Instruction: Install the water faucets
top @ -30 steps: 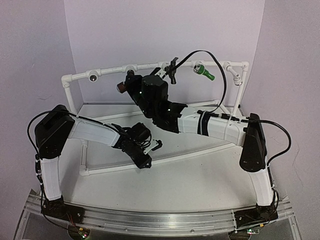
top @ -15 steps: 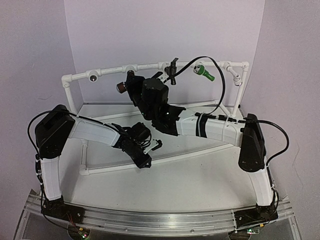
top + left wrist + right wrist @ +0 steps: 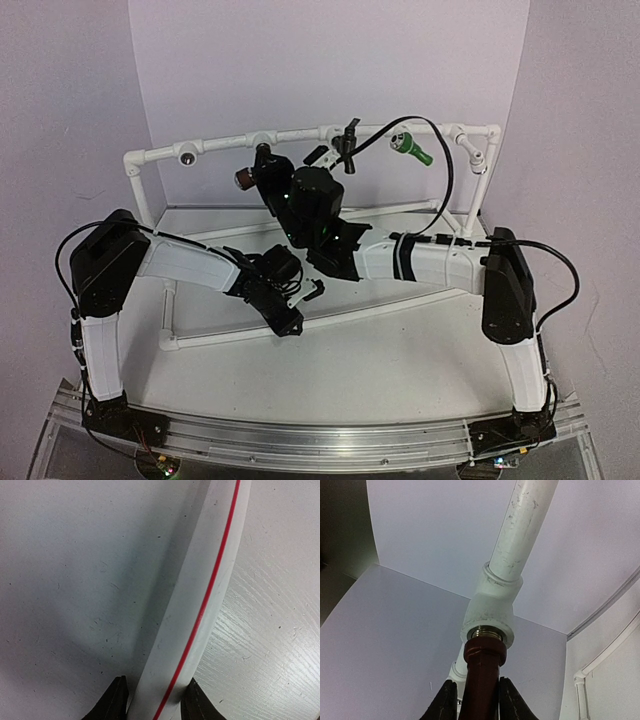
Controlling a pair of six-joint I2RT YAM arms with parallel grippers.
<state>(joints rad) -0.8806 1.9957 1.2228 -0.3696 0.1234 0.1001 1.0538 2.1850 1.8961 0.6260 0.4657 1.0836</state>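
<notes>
My right gripper (image 3: 262, 162) (image 3: 476, 681) is shut on the reddish-brown faucet (image 3: 243, 177) (image 3: 482, 672). Its silvery thread sits in a white tee socket (image 3: 489, 614) on the pipe frame's back rail (image 3: 215, 143). The black faucet (image 3: 347, 140) and the green faucet (image 3: 410, 148) sit further right on that rail. My left gripper (image 3: 292, 322) (image 3: 156, 679) is shut on the frame's front pipe (image 3: 200, 605), which is white with a red stripe and passes between both fingers.
An open tee socket (image 3: 187, 157) sits at the rail's left end. The frame's right upright (image 3: 481, 190) and the right arm's black cable loop (image 3: 444, 170) stand near the green faucet. The back wall is close behind the rail.
The right wrist has rolled and its forearm has shifted slightly left while staying on the reddish-brown faucet. The left arm has not moved.
</notes>
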